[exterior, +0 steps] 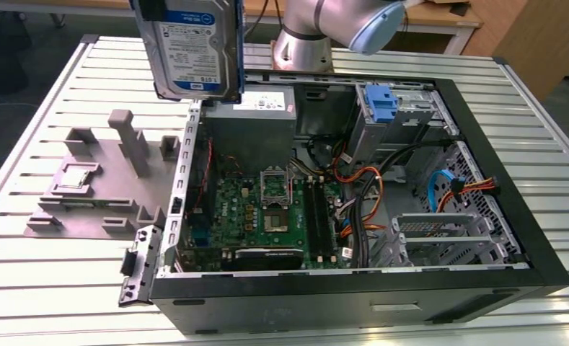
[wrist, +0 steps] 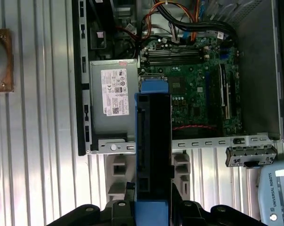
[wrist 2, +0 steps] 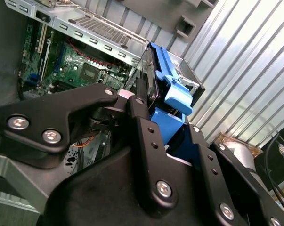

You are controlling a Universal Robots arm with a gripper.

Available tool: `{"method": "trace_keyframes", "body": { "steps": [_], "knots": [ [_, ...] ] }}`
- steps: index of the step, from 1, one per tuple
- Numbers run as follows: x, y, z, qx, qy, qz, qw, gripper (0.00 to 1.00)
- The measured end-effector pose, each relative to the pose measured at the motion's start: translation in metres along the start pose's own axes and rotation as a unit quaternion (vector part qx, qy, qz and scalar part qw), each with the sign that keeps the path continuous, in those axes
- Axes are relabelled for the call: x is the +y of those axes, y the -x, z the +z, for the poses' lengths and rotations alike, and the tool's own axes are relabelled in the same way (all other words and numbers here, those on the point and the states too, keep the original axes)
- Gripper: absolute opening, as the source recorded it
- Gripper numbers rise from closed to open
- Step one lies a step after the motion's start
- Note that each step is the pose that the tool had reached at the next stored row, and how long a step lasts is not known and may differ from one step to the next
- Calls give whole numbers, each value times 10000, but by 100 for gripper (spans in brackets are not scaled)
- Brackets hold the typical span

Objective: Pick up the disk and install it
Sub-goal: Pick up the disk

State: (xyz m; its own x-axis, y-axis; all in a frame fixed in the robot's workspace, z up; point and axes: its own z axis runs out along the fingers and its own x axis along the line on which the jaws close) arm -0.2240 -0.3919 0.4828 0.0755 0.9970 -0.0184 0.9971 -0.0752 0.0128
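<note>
We're seeing the gripper (wrist: 152,207) clamping the disk (exterior: 195,47) by its blue carrier. The disk is hanging upright above the computer case (exterior: 313,306) wall on the exterior view's left. Risks we're flagging: the plastic carrier slipping in the grasp, a corner clipping the case wall, or the drive snagging the loose cables (exterior: 371,194) on any descent. The case is holding the motherboard (exterior: 265,216), power-supply box (exterior: 255,108), blue bracket (exterior: 381,104) and a metal cage (exterior: 438,231).
</note>
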Motion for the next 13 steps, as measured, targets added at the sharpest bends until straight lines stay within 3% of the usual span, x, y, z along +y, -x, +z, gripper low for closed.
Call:
{"method": "trace_keyframes", "body": {
  "steps": [13],
  "knots": [
    [272, -10, 5, 0, 1, 0, 10000, 37]
  ]
}}
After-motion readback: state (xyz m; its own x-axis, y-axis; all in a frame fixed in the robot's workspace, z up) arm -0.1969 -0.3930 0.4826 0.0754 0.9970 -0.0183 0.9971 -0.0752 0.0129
